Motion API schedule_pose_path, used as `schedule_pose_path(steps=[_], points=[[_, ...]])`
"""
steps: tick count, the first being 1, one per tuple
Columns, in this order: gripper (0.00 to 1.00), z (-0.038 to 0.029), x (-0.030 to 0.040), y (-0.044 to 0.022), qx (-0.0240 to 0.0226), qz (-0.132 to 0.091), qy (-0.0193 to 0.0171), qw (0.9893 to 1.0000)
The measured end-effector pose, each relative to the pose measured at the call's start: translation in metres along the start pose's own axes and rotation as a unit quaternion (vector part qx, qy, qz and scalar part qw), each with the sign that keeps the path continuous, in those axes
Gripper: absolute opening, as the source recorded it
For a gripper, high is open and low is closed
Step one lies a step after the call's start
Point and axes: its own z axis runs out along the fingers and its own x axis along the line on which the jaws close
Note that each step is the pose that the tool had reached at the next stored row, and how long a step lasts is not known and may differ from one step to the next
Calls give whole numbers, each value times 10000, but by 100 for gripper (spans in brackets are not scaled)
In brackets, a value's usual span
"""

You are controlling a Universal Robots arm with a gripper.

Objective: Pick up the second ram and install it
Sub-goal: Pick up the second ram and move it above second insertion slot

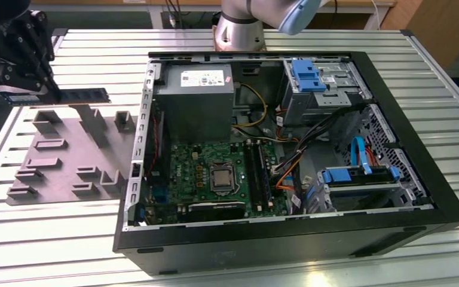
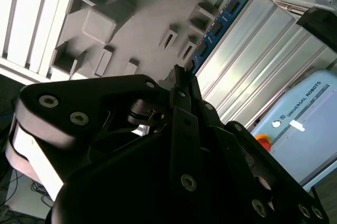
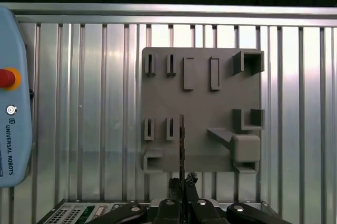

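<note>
My gripper [image 1: 45,89] hangs at the far end of the exterior view's left, above the back edge of a grey holder tray [image 1: 62,152]. It is shut on the second ram [image 1: 82,94], a thin dark stick that juts level toward the open computer case. In the second wrist view the ram [image 2: 218,23] runs as a blue-green strip with black chips away from the fingertips [image 2: 179,76]. Seen edge-on in the first wrist view, the ram [image 3: 182,142] rises from the gripper [image 3: 182,181] over the tray [image 3: 210,103]. The motherboard's long black slots [image 1: 259,173] lie inside the case.
The open black computer case [image 1: 421,137] fills the middle and the exterior view's right, with a grey power supply [image 1: 196,98], blue drive brackets [image 1: 305,75] and loose cables [image 1: 293,164]. The robot base [image 1: 238,33] stands behind it. A teach pendant [image 3: 11,97] lies on the slatted table [image 1: 54,239].
</note>
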Motion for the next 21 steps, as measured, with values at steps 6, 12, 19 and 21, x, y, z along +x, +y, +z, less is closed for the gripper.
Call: schedule_pose_path(steps=[6, 12, 19, 21], points=[[14, -1, -1, -103, 0, 0, 0, 10000], [14, -3, -2, -214, 0, 0, 0, 10000], [14, -5, -3, -344, 0, 0, 0, 10000], [14, -6, -3, -380, 0, 0, 0, 10000]])
